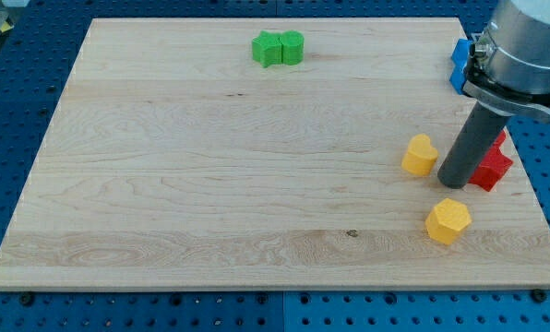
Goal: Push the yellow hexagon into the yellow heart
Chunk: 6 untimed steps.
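Yellow hexagon (448, 220) — faceted, flat-topped — apart from yellow heart (420, 154); my tip (452, 183) between, no gripper.

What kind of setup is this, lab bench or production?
Most likely a lab bench for robot pushing tests: a wooden board on a blue perforated base, small coloured blocks like the yellow hexagon and yellow heart, and my tip between them.

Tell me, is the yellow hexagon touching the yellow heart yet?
Not yet. Done: nothing shows as finished; the yellow hexagon sits apart from the yellow heart, nearer the view's bottom. In hand: my tip rests between the two, a little to the view's right, close to the red block. Left: get behind the hexagon and push it up the view until it meets the heart.
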Motion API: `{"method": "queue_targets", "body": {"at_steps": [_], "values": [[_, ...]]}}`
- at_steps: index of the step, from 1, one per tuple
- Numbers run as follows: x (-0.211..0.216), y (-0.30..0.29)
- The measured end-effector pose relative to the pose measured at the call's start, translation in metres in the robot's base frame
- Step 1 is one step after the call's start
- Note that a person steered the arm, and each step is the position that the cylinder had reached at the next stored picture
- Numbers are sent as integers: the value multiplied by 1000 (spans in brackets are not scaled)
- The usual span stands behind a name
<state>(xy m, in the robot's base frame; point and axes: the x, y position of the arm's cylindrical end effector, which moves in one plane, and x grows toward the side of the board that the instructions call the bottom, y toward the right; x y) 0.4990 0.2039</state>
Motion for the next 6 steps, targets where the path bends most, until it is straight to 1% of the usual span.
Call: {"method": "queue_targets", "body": {"at_steps": [1, 2, 3, 5, 6], "values": [[-27, -18], [-31, -62], [-31, -91], [-7, -47], [-3, -32]]}}
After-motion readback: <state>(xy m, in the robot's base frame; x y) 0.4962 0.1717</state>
